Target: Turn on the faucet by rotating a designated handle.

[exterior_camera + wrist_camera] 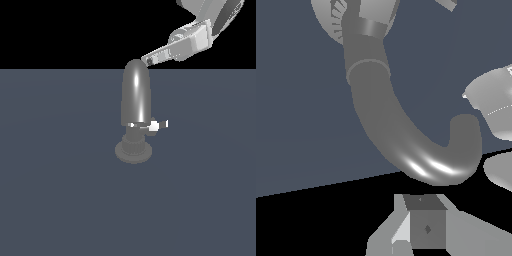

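The dark grey faucet stands upright on its round base in the middle of the floor. The small white handle sticks out from its neck toward the exterior view's right. My gripper hangs just beyond the top of the spout, high above the handle and apart from it, with its jaws together and nothing between them. In the wrist view the curved spout arcs in front of my fingertips. A small pale piece at the frame edge may be the handle.
The faucet stands on a flat blue-grey floor. My white arm comes in from the exterior view's upper right. Light grey rounded parts show at the edge of the wrist view.
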You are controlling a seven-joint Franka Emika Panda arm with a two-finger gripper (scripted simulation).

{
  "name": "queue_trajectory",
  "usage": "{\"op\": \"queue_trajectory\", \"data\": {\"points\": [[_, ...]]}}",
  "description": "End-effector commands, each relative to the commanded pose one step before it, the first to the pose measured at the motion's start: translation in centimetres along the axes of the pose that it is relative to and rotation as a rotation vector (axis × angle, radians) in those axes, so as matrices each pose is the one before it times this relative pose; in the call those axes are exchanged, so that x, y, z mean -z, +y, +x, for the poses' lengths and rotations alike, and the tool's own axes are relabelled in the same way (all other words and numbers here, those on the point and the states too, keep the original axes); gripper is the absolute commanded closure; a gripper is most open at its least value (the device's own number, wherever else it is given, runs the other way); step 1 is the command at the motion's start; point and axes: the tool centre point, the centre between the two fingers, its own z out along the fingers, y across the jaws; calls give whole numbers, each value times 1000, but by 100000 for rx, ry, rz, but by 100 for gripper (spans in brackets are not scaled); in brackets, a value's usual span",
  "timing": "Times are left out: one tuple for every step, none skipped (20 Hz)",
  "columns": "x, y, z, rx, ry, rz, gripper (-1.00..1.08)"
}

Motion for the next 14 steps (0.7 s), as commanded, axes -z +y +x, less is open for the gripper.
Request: {"op": "queue_trajectory", "data": {"points": [[103, -170, 1541, -4771, -5552, 2620, 108], [38, -68, 616, -1890, -2171, 1049, 108], [37, -67, 616, -1892, -2169, 1051, 108], [35, -67, 618, -1900, -2175, 1058, 108], [35, -67, 623, -1912, -2186, 1066, 108], [33, -67, 626, -1925, -2198, 1075, 108], [32, -67, 632, -1941, -2214, 1086, 108], [31, -67, 638, -1960, -2232, 1099, 108], [29, -66, 644, -1978, -2250, 1111, 108], [27, -65, 651, -1996, -2269, 1123, 108], [25, -65, 658, -2015, -2289, 1136, 108], [22, -64, 667, -2037, -2312, 1151, 108], [21, -63, 674, -2056, -2331, 1164, 108], [18, -60, 651, -1983, -2246, 1124, 108]]}}
